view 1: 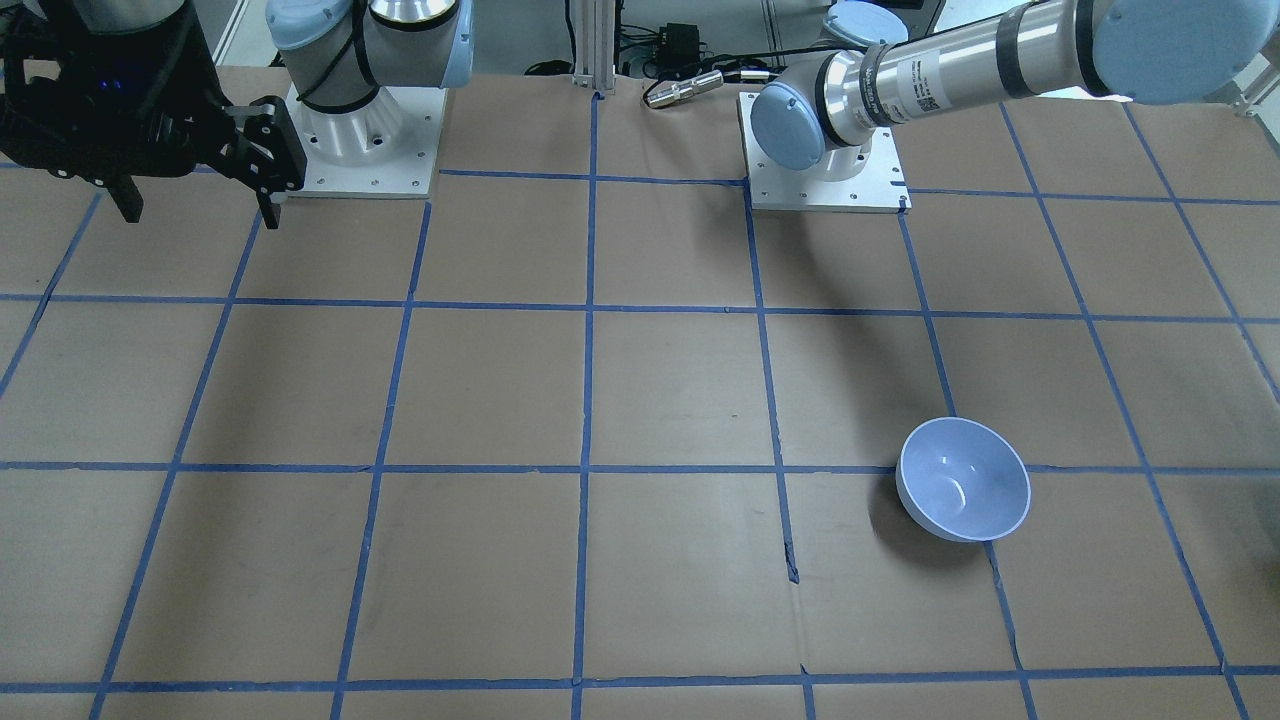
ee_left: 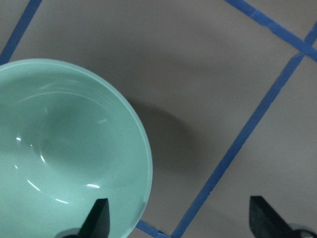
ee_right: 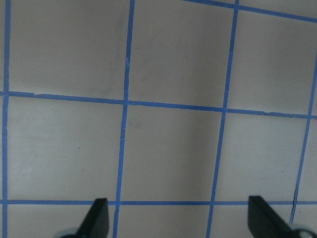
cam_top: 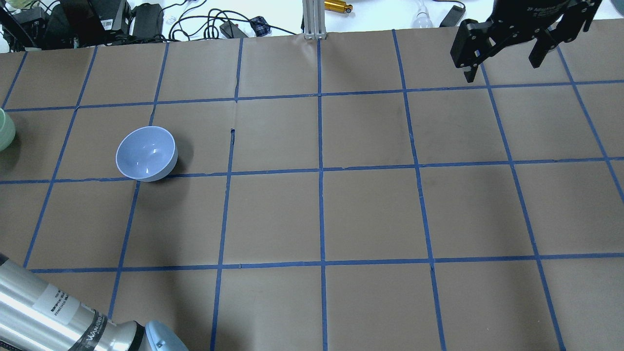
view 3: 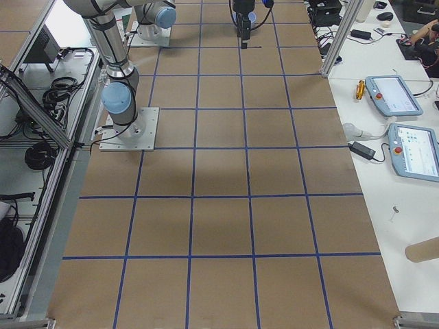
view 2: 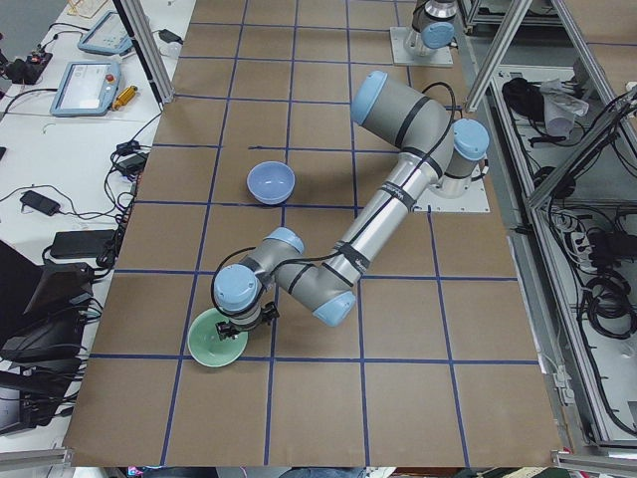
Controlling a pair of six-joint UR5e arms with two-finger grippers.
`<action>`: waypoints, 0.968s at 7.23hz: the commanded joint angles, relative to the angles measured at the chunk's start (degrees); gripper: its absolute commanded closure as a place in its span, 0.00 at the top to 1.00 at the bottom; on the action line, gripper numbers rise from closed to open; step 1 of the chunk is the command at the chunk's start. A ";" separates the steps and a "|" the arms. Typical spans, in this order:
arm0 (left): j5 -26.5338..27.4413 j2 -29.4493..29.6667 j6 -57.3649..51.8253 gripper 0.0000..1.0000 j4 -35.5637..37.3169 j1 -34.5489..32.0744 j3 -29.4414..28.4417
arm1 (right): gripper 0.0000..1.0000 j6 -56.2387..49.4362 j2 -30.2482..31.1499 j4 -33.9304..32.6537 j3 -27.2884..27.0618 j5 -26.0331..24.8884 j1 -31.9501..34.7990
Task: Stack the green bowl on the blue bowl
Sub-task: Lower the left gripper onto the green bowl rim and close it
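Apart, green bowl (ee_left: 64,153) & blue bowl (cam_top: 146,154)

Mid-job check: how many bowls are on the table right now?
2. The blue bowl stands alone on the table's left half; the green bowl is at the left end, its rim between the left gripper's open jaws. No others show.

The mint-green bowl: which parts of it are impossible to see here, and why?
Overhead view: the round, glossy mint-green bowl is only a sliver, cut by the left edge.
Exterior left view: the left gripper covers part of its rim.
Left wrist view: frame edges crop it; whether a fingertip touches it is unclear.
Front-facing view: it is outside the frame.
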State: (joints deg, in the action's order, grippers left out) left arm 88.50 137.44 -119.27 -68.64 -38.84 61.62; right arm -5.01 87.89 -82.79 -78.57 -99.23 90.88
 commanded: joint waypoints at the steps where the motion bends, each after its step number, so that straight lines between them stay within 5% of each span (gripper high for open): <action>1: 0.44 1.07 -5.41 1.00 0.26 0.16 0.08 | 1.00 0.00 0.00 0.00 0.00 0.00 0.00; 4: 0.36 1.60 -10.01 0.98 0.34 0.16 0.08 | 1.00 0.00 0.00 0.00 0.00 0.00 0.00; 7: 0.44 1.60 -10.28 0.77 0.34 0.16 0.08 | 1.00 0.00 0.00 0.00 0.00 0.00 0.00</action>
State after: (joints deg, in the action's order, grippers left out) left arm 88.94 139.02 -129.47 -68.29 -38.67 61.70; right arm -5.01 87.89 -82.79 -78.57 -99.23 90.88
